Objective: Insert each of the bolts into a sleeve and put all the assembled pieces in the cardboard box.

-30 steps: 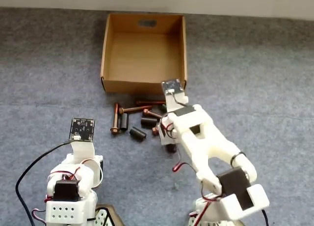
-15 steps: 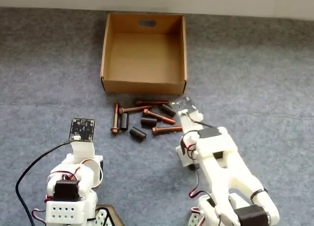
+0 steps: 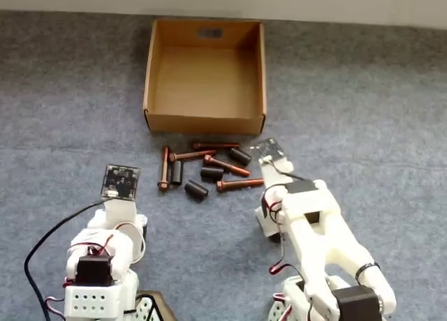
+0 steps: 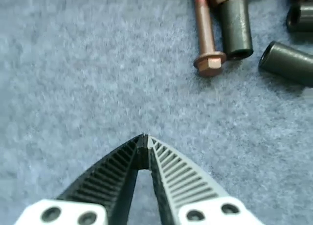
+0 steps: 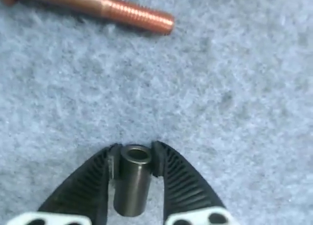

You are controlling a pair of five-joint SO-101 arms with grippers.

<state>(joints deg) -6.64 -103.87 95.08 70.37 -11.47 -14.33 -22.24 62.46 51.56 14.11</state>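
My right gripper (image 5: 135, 147) is shut on a black sleeve (image 5: 132, 181), held upright just above the carpet, with a copper bolt (image 5: 93, 5) lying a short way ahead of it. In the high view the right arm (image 3: 307, 223) stands just right of the pile of copper bolts (image 3: 239, 184) and black sleeves (image 3: 196, 190). That pile lies in front of the open cardboard box (image 3: 204, 122). My left gripper (image 4: 145, 142) is shut on nothing, low over bare carpet. A bolt (image 4: 205, 34) and two sleeves (image 4: 235, 27) lie ahead of it.
Grey carpet covers the table (image 3: 363, 112), with open room on both sides of the box and the pile. The left arm (image 3: 105, 251) sits at the front left, its cable trailing beside it.
The right arm has drawn back from the pile toward the front and right, carrying the sleeve. The left arm has barely shifted.
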